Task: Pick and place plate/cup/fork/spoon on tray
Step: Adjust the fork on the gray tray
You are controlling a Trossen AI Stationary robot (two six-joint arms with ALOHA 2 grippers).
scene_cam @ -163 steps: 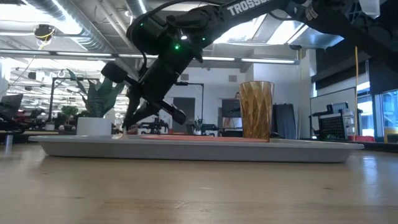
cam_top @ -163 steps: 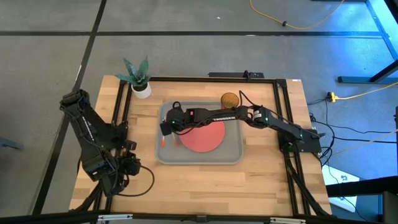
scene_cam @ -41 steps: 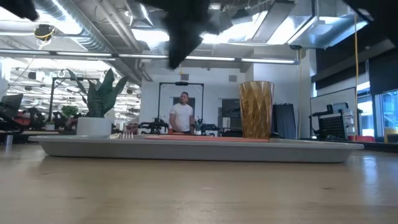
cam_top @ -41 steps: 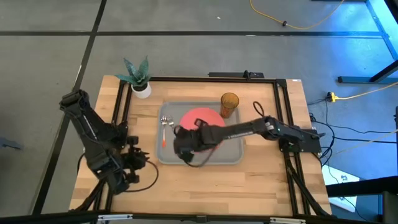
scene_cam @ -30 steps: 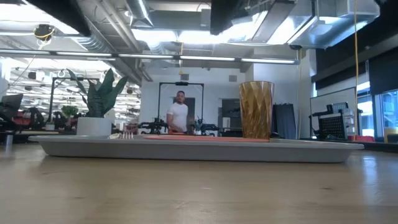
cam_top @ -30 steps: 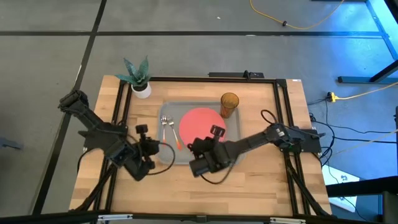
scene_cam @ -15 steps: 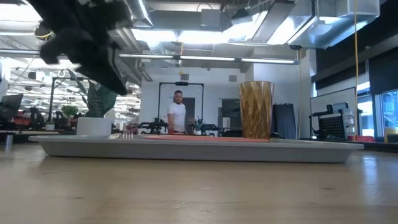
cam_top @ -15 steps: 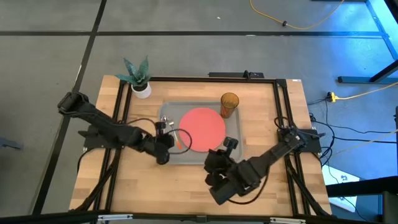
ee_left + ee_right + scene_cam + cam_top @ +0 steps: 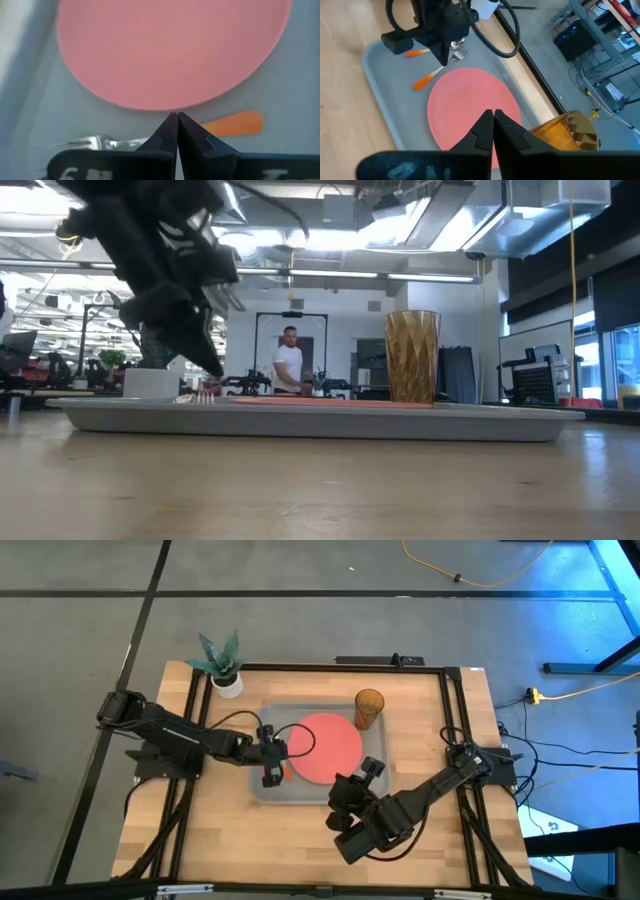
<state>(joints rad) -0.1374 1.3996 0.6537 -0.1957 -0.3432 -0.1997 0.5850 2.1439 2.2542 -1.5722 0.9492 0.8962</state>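
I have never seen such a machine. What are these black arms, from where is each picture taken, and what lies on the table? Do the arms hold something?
These are two robot arms at a wooden table, each ending in a two-finger pincer. One picture looks straight down from above, one looks level across the table top, and two come from cameras on the arms' wrists.

On the table sits a large grey plastic tray. On it lie a flat round coral-red plate, an amber-brown plastic cup, and a silver fork and spoon with orange handles. A small potted plant stands beside the tray.

The left pincer is shut, low over the cutlery at the plate's edge. The right pincer, also shut, waits near the tray's front. Neither holds anything.
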